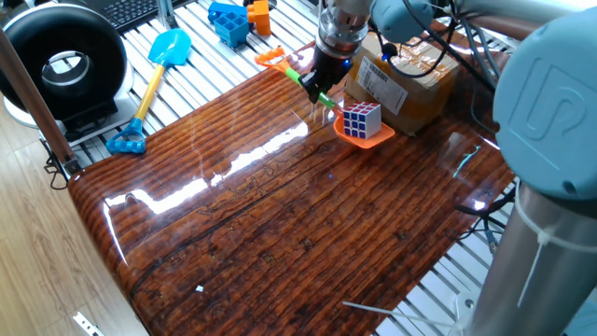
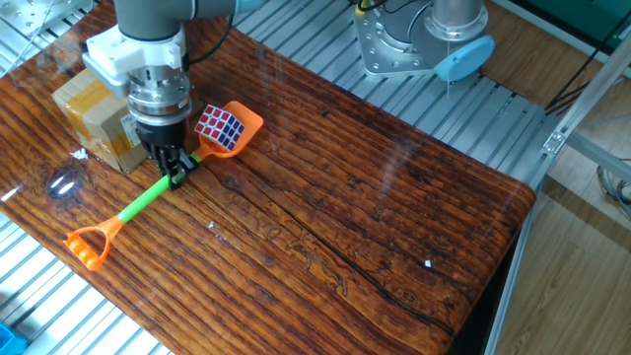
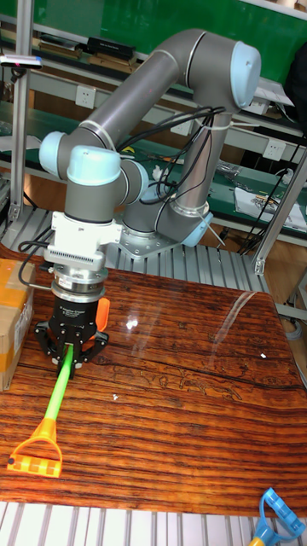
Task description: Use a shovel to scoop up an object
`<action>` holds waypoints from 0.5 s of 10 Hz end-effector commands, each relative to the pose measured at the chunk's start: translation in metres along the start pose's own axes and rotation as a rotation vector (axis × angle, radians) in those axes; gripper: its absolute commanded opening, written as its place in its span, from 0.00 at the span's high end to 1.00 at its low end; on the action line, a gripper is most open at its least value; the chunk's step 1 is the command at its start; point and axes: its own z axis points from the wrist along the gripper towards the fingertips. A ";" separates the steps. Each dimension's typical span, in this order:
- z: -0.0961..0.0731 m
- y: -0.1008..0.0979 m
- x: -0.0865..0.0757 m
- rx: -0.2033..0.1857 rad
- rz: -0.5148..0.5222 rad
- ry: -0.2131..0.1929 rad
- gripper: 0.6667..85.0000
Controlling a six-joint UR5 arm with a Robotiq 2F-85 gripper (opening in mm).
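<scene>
From where I stand, the pincer [image 2: 175,170] is clamped on the green shaft of the shovel [image 2: 148,200], gripping it close to the orange blade, with the D-shaped handle trailing out toward the desk [image 2: 394,227] edge. The cube [image 1: 359,119] sits on the blade, already scooped as far as I can judge, though I cannot tell whether the blade is clear of the wood or resting on it. The cube looks narrower than the blade, but any tilt of the shaft, or a jerk as the arm lifts, could let it slide off the open front or tip over a side lip. The grip is on a thin round shaft, so the shovel might also roll between the fingers under the cube's weight and dump it. The cardboard box [image 1: 401,79] stands just beside the blade in the first fixed view, and a swing that way could knock the cube loose against it. A blue shovel [image 1: 154,70] lies well apart on the metal slats, out of the way.
</scene>
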 end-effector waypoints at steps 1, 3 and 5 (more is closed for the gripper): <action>0.000 0.000 0.008 -0.016 0.038 -0.005 1.00; 0.003 0.005 0.011 -0.026 0.040 -0.013 1.00; 0.004 0.008 0.013 -0.025 0.031 -0.020 1.00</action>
